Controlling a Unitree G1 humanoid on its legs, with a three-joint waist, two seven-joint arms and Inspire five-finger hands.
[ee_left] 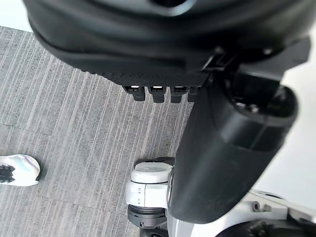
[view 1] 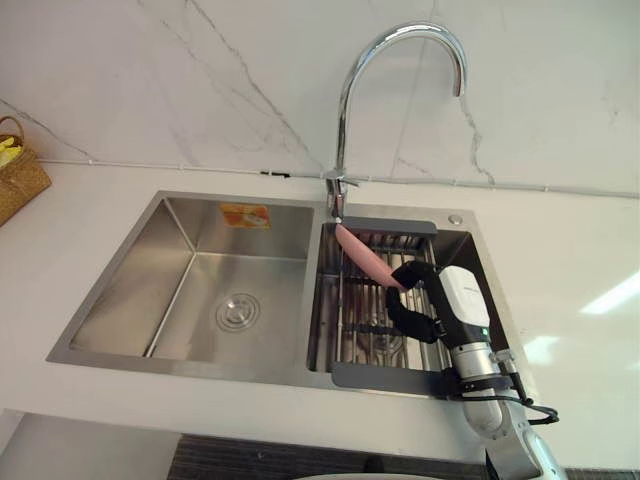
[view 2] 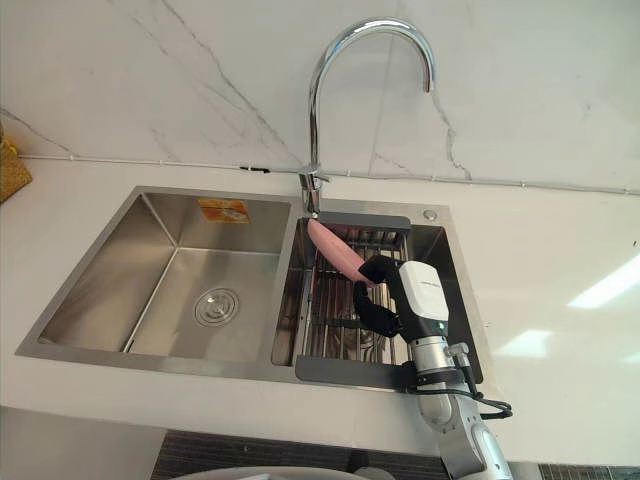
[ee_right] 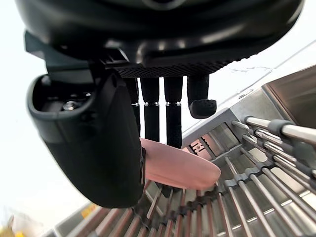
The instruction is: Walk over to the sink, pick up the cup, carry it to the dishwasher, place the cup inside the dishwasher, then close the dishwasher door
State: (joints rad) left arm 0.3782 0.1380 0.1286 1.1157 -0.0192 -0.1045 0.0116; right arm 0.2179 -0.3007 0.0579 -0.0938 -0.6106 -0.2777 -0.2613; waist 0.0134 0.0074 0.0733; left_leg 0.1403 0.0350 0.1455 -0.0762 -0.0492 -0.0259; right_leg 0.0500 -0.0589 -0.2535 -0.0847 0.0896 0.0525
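Hanging the left hand (ee_left: pixel 158 44) over a grey striped floor (ee_left: pixel 74 128), with a person's white shoe (ee_left: pixel 17 169) off to one side; keeping the hand fully open

Looking down on a white countertop (view 1: pixel 100 200) against a marble wall (view 1: pixel 200 70), and finding a wicker basket (view 1: pixel 18 180) at the far left edge

Moving right to a stainless steel sink (view 1: pixel 200 365) with 2 bowls: noting in the left bowl (view 1: pixel 190 290) an orange sticker (view 1: pixel 245 215) on the back wall and a round drain (view 1: pixel 238 312) in the bottom

Passing a chrome gooseneck faucet (view 1: pixel 343 110) standing behind the divider between the 2 bowls, spout curving over toward the right

Seeing across the right bowl (view 1: pixel 480 265) a dark-framed drying rack (view 1: pixel 385 377) of metal bars, and on it a pink cup (view 1: pixel 362 255), lying tilted, upper end just below the faucet base

Reaching into that right bowl with the right hand (view 1: pixel 460 300): keeping it nearly closed, holding the fingers (ee_right: pixel 150 113) mostly straight on the far side of the cup and the thumb (ee_right: pixel 103 148) on the near side, clamping the lower end of the cup
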